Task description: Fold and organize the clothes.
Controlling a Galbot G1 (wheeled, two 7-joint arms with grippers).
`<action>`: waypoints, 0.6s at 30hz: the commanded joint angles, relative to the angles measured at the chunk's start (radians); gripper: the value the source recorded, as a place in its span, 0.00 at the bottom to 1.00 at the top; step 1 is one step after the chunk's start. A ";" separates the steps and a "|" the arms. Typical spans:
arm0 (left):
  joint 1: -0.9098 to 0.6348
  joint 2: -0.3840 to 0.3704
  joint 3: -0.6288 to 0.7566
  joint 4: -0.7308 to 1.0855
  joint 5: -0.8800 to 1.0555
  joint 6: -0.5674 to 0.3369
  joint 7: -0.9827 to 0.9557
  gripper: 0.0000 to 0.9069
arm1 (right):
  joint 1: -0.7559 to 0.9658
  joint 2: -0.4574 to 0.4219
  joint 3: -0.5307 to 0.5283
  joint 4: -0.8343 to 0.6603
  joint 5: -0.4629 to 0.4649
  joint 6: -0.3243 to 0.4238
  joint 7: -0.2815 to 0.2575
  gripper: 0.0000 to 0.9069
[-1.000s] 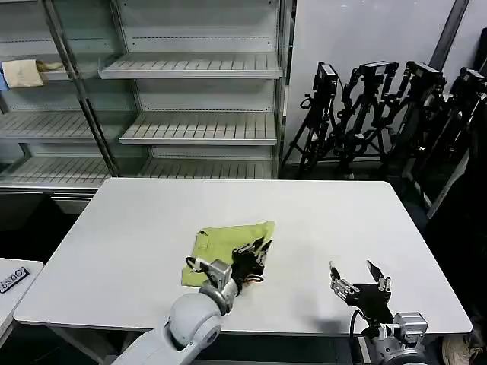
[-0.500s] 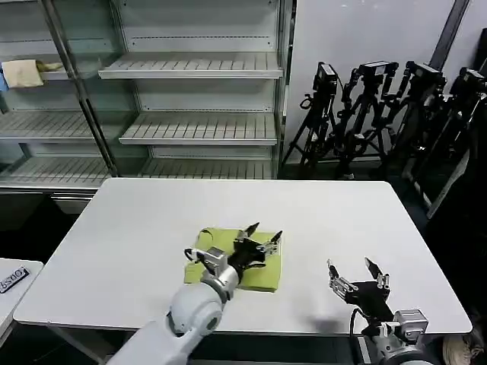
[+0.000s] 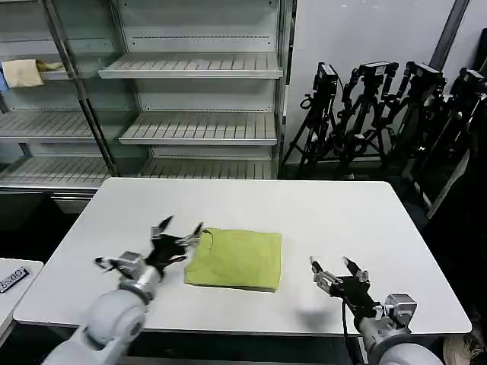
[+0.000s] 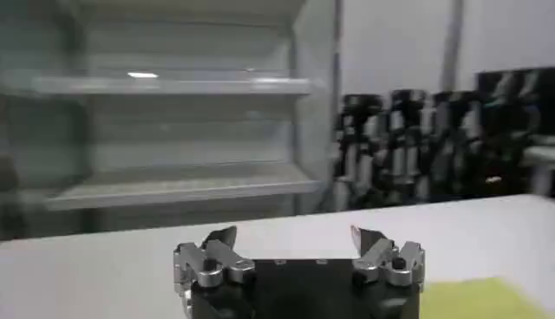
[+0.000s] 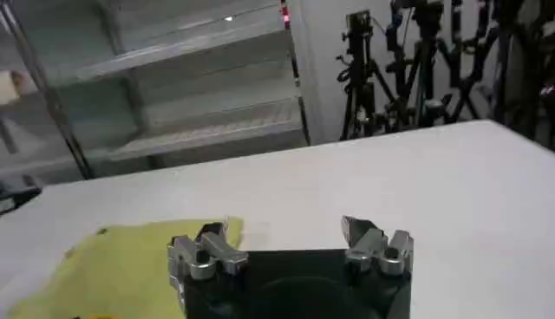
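The lime yellow-green T-shirt (image 3: 236,259) lies folded into a flat rectangle in the middle of the white table (image 3: 342,213). My left gripper (image 3: 180,232) is open and empty, just left of the shirt's left edge and a little above the table. My right gripper (image 3: 335,268) is open and empty near the front edge, right of the shirt. In the right wrist view the shirt (image 5: 121,269) lies to the left of the open right gripper (image 5: 286,230). The left wrist view shows the open left gripper (image 4: 295,236) and a corner of the shirt (image 4: 473,299).
Metal shelving (image 3: 190,99) stands behind the table, with a pale cloth (image 3: 23,72) on a left shelf. Black tripods (image 3: 380,114) cluster at the back right. A small white side table (image 3: 11,281) sits at the left front.
My left gripper drew back to the left, off the cloth. The shirt now lies flat and folded. My right gripper shifted slightly left.
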 commanded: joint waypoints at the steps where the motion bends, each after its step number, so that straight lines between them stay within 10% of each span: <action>1: 0.221 0.077 -0.262 -0.037 -0.025 -0.090 0.032 1.00 | 0.105 0.009 -0.064 -0.081 -0.092 0.055 0.030 1.00; 7: 0.224 0.052 -0.276 -0.010 -0.012 -0.194 0.076 1.00 | 0.071 0.026 -0.078 -0.085 -0.385 0.175 0.067 1.00; 18: 0.231 0.045 -0.304 0.013 0.002 -0.204 0.096 1.00 | 0.064 0.033 -0.088 -0.106 -0.467 0.249 0.065 1.00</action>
